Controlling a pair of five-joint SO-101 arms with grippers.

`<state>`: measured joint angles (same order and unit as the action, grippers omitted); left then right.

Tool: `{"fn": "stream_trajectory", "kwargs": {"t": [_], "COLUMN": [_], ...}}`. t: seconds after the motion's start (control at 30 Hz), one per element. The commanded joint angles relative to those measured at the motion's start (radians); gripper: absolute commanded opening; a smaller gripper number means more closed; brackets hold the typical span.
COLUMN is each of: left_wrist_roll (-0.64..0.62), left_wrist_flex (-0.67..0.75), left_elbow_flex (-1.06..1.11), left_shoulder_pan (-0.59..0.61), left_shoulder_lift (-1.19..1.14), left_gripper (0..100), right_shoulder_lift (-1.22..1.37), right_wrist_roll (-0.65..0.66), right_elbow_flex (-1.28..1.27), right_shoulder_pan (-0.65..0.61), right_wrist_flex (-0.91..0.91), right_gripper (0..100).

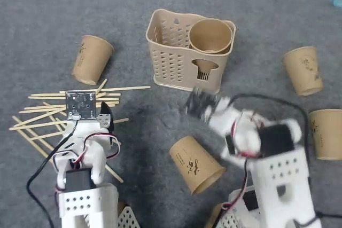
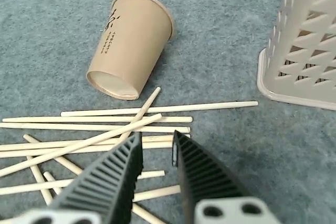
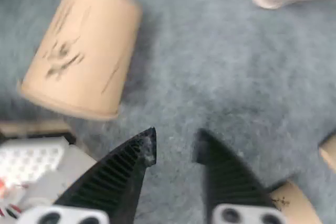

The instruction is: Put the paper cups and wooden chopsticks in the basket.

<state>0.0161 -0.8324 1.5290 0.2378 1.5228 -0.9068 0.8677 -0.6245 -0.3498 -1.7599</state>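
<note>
The left gripper [image 2: 157, 142] hung low over the wooden chopsticks [image 2: 94, 127], its ribbed jaws drawn near each other with a narrow gap between them and nothing held. The sticks lay scattered and crossing directly beneath and beyond its tips, flat on the grey carpet [image 1: 43, 30]. They looked light, stiff and thin, apt to roll or slip; a pinch near the middle of one stick lying clear of the others would likely serve best. Farther ahead of that gripper a first cup [image 2: 131, 43] lay on its side, its base turned toward the gripper.

Ahead and to that gripper's right stood the basket [image 1: 160, 52], upright, with a nested cup [image 1: 211, 36] already inside one corner. The right gripper [image 3: 176, 142] hovered just short of the basket, jaws spread and bare. To its left a second cup [image 3: 79, 72] lay tipped over on the carpet. Well off to its right were a third cup [image 1: 303, 70] and a fourth cup [image 1: 326, 134].

The paper cups seemed light, thin-walled and easily crushed, so a gentle grip across the rim looked safest. Each cup carried dark script-like print down its side, not clear enough to read.
</note>
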Motion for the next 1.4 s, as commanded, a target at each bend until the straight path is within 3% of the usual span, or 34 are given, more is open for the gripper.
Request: {"fn": "stream_trajectory", "kwargs": {"t": [0.0,0.23,0.37,0.63,0.83,0.97,1.03,1.37], "left_wrist_roll": [0.008,0.009,0.009,0.009,0.009,0.009,0.009,0.009], "left_wrist_flex": [0.029,0.048,0.06,0.066,0.066,0.066,0.066,0.066], "left_elbow_flex": [-0.005,0.005,0.005,0.013,0.013,0.015,0.015,0.015], "left_shoulder_pan": [-0.003,-0.003,-0.003,-0.006,-0.008,-0.006,-0.006,-0.003], "left_shoulder_lift": [0.012,0.012,0.009,0.012,0.012,0.012,0.012,0.012], "left_gripper": [9,9,9,9,9,9,9,9], "right_shoulder_lift": [-0.116,-0.157,-0.156,-0.156,-0.163,-0.166,-0.166,-0.154], "right_wrist_roll": [0.233,0.485,0.497,0.364,0.206,0.115,0.052,-0.215], "right_elbow_flex": [-0.184,-0.298,-0.305,-0.322,-0.42,-0.413,-0.39,-0.187], "right_shoulder_pan": [-0.061,-0.15,-0.242,-0.389,-0.398,-0.395,-0.369,-0.189], "right_wrist_flex": [-0.042,-0.042,-0.041,0.019,0.226,0.321,0.366,0.39], "right_gripper": [28.7,28.7,28.6,28.6,27.3,11.3,0.1,0.7]}}
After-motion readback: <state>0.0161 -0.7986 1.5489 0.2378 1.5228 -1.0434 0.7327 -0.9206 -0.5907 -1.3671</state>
